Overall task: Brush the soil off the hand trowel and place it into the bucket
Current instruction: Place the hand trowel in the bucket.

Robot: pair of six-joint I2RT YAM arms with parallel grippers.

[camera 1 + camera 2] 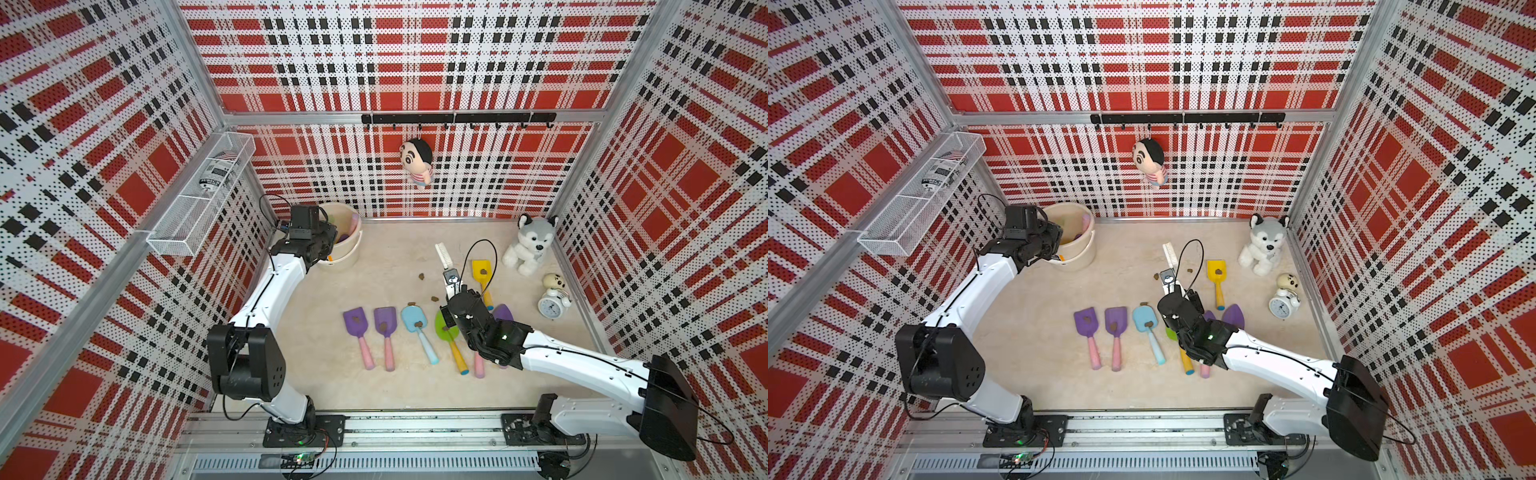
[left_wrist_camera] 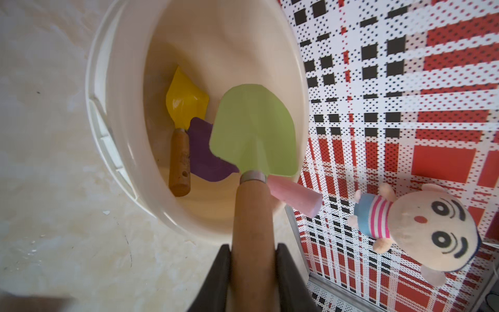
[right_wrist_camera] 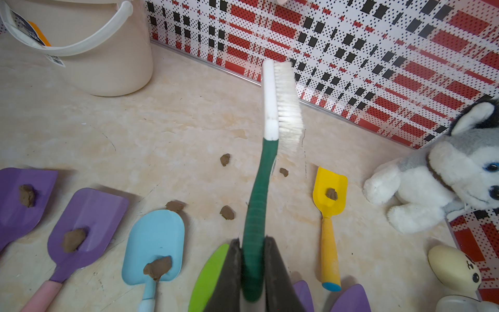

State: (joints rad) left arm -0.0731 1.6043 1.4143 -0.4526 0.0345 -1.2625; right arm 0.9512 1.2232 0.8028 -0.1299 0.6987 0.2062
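A pale stone-look table sits inside red, black and white plaid walls, with two white robot arms reaching in from the near edge. The left arm stretches to the far left corner, where a round cream bucket stands. The left gripper is clamped on the wooden handle of a green trowel, whose blade points down into the bucket's mouth, looks clean, and is probably about to be dropped in. A yellow trowel and a purple trowel already lie inside. The right arm waits near the table's middle, above a row of trowels laid side by side within its reach. The right gripper is closed around the green handle of a brush, held clear of the table with its white bristles turned sideways, likely ready for the next blade. Small brown lumps of soil rest on most of the waiting blades, and a few lie loose on the table beyond the row.
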